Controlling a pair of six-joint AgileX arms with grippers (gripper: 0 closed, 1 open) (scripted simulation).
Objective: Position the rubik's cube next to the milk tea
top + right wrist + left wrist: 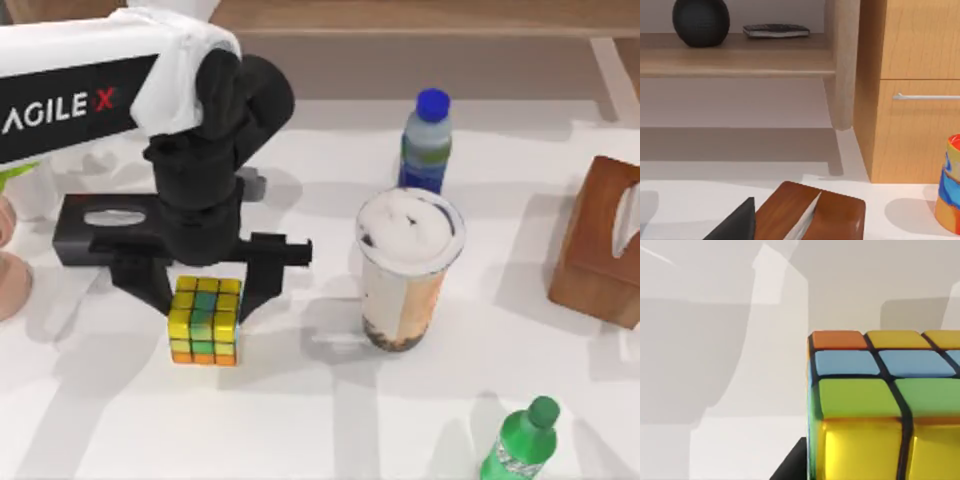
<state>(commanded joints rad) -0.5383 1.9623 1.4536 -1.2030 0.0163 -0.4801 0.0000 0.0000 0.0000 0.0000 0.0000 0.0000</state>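
The rubik's cube (205,320), with yellow, green and orange tiles, is left of the table's centre. My left gripper (207,300) comes down over it with a black finger (262,285) against each side, shut on it. In the left wrist view the cube (880,410) looms close, with a dark fingertip (792,465) at its side. The milk tea (405,270), a tall clear cup with a white foamy top and an orange label, stands upright to the cube's right with a gap between them. My right gripper (737,222) is parked off by a brown box.
A black tissue box (95,228) lies behind the cube, under my left arm. A blue-capped bottle (427,142) stands behind the cup, and a green bottle (520,442) at the front right. The brown wooden box (600,245) sits at the right edge. A pinkish object (10,265) is at the left edge.
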